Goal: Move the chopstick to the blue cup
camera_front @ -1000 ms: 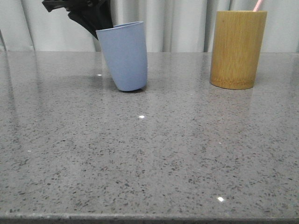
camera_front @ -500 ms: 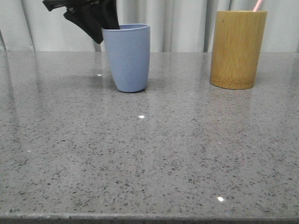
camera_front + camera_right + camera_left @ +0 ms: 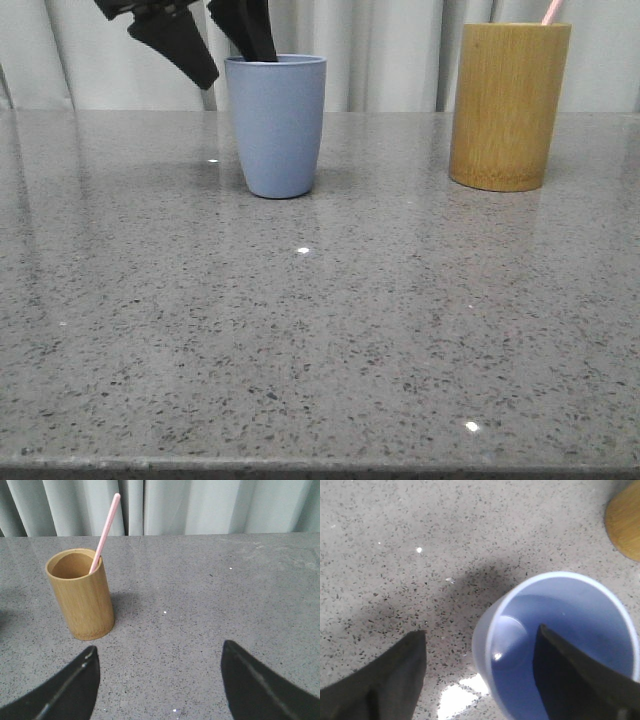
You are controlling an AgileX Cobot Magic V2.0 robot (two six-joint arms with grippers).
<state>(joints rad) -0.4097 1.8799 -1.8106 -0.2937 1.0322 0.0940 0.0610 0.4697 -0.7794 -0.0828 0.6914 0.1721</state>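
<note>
A: What is the surface like?

B: A grey speckled stone desk (image 3: 320,330), polished enough to carry small glints of light and faint reflections of the cups. Pale pleated curtains (image 3: 390,50) hang behind its far edge.

A: How many things stand on it?

B: Two cups and one stick. The blue cup (image 3: 276,124) stands upright on the left side of the desk. The bamboo cup (image 3: 509,105) stands upright well apart from it on the right. The single pink chopstick (image 3: 104,532) leans inside the bamboo cup, its upper end sticking out above the rim.

A: And the grippers?

B: Two. The left gripper (image 3: 212,40) hangs over the blue cup with its jaws spread apart; in the left wrist view one finger (image 3: 570,680) dips inside the cup's mouth and the other finger (image 3: 385,685) sits outside the wall, neither pressing on it as far as I can tell. The right gripper (image 3: 157,680) is also wide apart, holding nothing, with the bamboo cup off ahead of it.

A: Any labels or writing?

B: I can read none; both cups look plain.
</note>
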